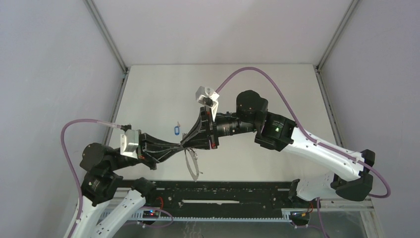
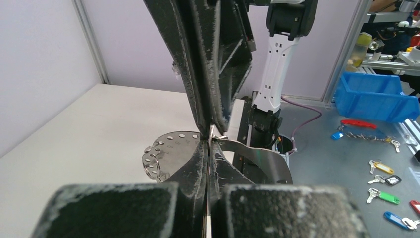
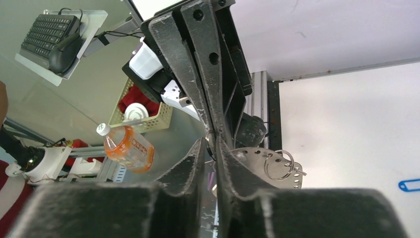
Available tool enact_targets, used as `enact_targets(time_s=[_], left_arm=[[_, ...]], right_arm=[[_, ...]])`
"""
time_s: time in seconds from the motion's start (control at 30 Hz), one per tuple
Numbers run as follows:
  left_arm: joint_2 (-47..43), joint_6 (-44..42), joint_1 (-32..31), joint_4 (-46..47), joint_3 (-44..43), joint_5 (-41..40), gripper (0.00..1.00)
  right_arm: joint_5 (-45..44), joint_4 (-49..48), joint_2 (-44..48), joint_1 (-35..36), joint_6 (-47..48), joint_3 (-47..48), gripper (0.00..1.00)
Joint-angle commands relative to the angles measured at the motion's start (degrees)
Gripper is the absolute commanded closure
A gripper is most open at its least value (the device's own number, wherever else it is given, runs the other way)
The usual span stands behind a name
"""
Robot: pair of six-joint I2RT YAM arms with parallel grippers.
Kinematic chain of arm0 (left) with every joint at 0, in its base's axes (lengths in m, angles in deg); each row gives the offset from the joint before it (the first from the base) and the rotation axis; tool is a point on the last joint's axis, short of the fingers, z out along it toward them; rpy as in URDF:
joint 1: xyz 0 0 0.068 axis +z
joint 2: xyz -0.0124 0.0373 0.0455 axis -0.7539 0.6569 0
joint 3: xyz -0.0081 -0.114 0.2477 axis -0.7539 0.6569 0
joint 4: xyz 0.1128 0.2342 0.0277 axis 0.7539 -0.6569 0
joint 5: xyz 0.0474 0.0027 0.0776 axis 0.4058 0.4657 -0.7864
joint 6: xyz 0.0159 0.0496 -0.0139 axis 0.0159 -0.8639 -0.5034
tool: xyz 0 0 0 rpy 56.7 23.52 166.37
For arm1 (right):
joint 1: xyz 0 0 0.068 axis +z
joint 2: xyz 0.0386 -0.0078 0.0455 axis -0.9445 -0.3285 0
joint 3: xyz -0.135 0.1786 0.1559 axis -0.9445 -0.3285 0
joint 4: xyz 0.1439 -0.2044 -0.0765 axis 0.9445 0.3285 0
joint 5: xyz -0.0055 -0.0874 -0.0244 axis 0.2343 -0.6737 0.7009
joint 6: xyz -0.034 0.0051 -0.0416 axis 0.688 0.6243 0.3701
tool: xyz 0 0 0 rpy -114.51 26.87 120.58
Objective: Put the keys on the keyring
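Seen from above, two black-fingered robot arms reach in from either side and meet tip to tip over the near middle of a pale table (image 1: 148, 99).

The left gripper (image 2: 208, 148) comes from the left. Its fingers are pressed fully together and pinch the edge of the keyring (image 1: 192, 166). The keyring is a thin grey metal loop that hangs down from the meeting point toward the near edge of the table. In the left wrist view its band curves away on both sides of the closed fingertips, with a row of small holes along one edge. A small split ring (image 3: 278, 165) dangles from that perforated edge.

The right gripper (image 3: 212, 148) comes from the right and sits directly against the left fingertips at the same spot on the loop. Its jaws are narrow, with only a thin slit between them. The fingers crowd together there, so it is not possible to tell whether they grip anything.

The blue-headed key (image 1: 176, 130) lies flat on the table just beyond and to the left of the meeting grippers. It is apart from the keyring and nothing touches it. The black-headed key cannot be made out in any view.

Beyond the table, the left wrist view shows a blue plastic bin (image 2: 376, 96) and several loose tagged keys (image 2: 384, 167) on a grey surface.
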Motion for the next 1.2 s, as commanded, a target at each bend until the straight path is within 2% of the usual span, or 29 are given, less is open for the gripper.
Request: enact_targets(time_s=[0.0, 0.03, 0.13, 0.3, 0.47, 0.7, 1.17], left_arm=[[0.56, 0.14, -0.1, 2.47, -0.74, -1.44, 1.0], [0.72, -0.11, -0.1, 2.05, -0.8, -1.52, 1.0], [1.46, -2.01, -0.1, -0.85, -1.15, -1.26, 0.99], [3.92, -14.04, -0.1, -13.63, -4.46, 1.25, 0.82], [4.7, -22.19, -0.1, -21.3, -6.28, 2.41, 0.72], [5.67, -23.57, -0.1, -22.79, -6.69, 3.99, 0.71], [6.5, -21.39, -0.1, -22.47, -6.25, 8.28, 0.75]], right_arm=[[0.31, 0.17, -0.44, 0.67, 0.76, 1.49, 0.94], [0.01, 0.92, -0.61, 0.69, 0.92, 1.93, 1.0], [-2.47, 5.84, -1.33, 0.85, 2.02, 4.34, 1.0], [-8.08, 21.27, -3.68, 1.57, 6.75, 10.78, 1.0], [-12.2, 35.91, -8.11, 3.23, 10.91, 19.19, 1.0], [-15.78, 47.31, -14.09, 5.85, 14.29, 29.78, 1.0], [-19.68, 55.92, -23.18, 8.93, 15.22, 44.78, 1.0]])
